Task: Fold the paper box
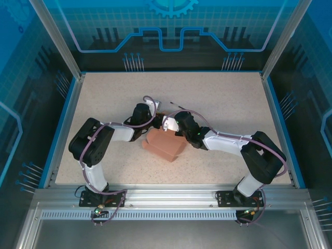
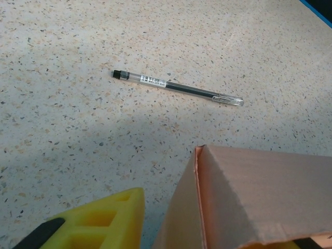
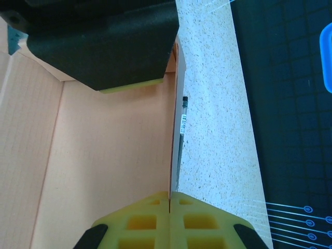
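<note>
Right wrist view puts our right gripper (image 3: 170, 205) nearest, its yellow fingers pressed together on a thin wall of the paper box (image 3: 109, 155). Inside that open salmon shell we see a yellow pad of the left gripper (image 2: 215, 228), whose fingers straddle a box wall; whether they clamp it we cannot tell. The box sits at the middle of the table (image 1: 233, 93); farther off lies a pen (image 2: 176, 87).
</note>
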